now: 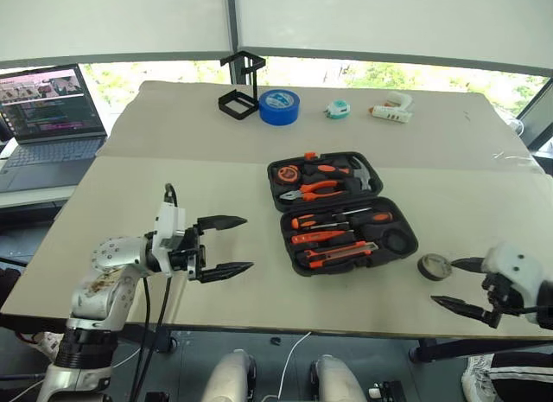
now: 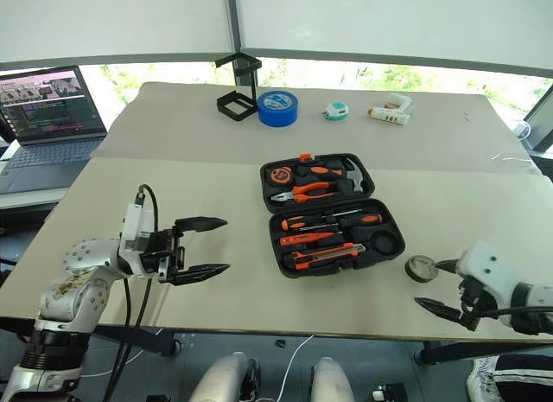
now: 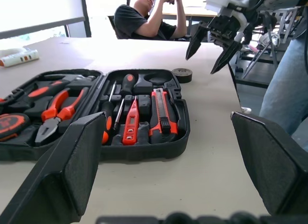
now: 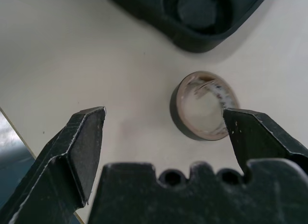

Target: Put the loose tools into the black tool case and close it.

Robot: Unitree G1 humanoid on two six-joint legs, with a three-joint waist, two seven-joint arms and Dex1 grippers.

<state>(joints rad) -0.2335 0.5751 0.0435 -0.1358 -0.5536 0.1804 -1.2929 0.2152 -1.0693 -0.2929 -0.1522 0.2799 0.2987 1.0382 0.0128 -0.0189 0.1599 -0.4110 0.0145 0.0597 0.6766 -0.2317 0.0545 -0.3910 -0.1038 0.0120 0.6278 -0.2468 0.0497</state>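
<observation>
The black tool case [image 1: 399, 241] lies open in the middle of the table. Its near half holds an orange-and-black utility knife [image 1: 337, 256], a slim orange tester pen [image 1: 318, 239] and screwdrivers [image 1: 342, 219]. A small grey tape roll [image 1: 434, 266] lies flat on the table just right of the case. My right gripper [image 1: 442, 283] hovers open beside that roll [image 4: 202, 106], which sits close to one fingertip [image 4: 240, 127]. My left gripper [image 1: 249, 243] is open and empty, level, left of the case and pointing at it.
At the table's far side stand a black wire stand [image 1: 240, 86], a blue tape roll [image 1: 279, 106], a small tape measure [image 1: 338, 110] and a white glue gun [image 1: 390, 111]. A laptop [image 1: 47, 117] sits at far left. A seated person [image 3: 144, 17] shows beyond the table.
</observation>
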